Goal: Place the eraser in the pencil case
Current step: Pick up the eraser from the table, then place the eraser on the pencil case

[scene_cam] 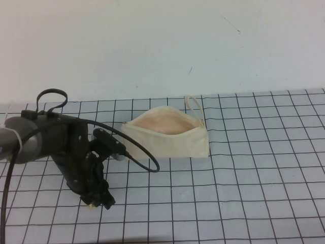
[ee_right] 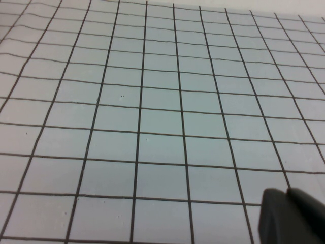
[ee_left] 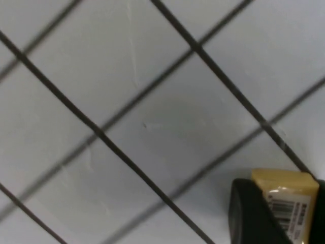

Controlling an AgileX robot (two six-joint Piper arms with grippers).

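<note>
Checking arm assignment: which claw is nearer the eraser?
Left. The left claw is right at the eraser; the right claw is outside the high view, over bare grid.

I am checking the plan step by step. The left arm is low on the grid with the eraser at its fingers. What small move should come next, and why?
Probably lift the left gripper slightly. Its fingers flank the eraser at the grid mat; the open pencil case lies apart, farther back. The right gripper hangs over bare grid.
</note>
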